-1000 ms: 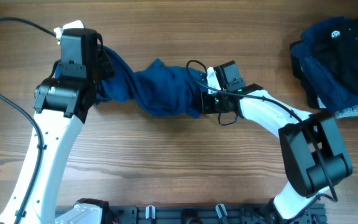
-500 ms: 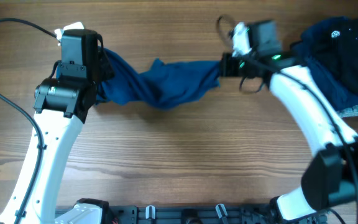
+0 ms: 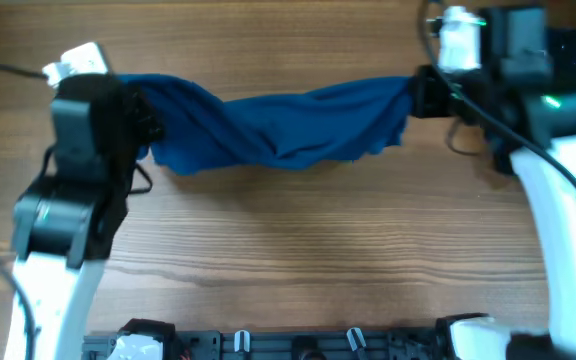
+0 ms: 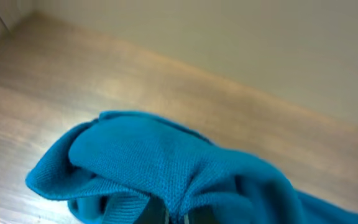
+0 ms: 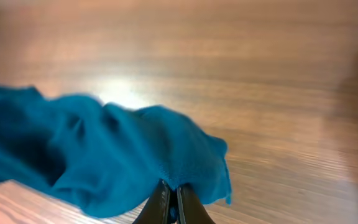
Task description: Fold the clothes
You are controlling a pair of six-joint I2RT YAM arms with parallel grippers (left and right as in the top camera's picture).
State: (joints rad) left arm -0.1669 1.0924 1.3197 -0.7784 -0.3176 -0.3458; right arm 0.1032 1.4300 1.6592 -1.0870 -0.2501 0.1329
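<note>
The shirt (image 3: 278,125) is medium blue, soft and crumpled, bunched into one long band stretched left to right across the far half of the table (image 3: 288,260). Its left end is thicker, with loose folds drooping nearward. The right end narrows to a pinch. Each end is clamped: left gripper (image 4: 176,216), right gripper (image 5: 173,202).

The right hand (image 3: 420,95) has swung from the middle of the desk (image 3: 298,240) out toward 2 o'clock, carrying its end of the blue shirt (image 3: 278,125) along. The shirt, a shorter band a second ago, is now drawn into a long band between both hands. The left hand (image 3: 143,125) has slid slightly toward 8 o'clock.
</note>
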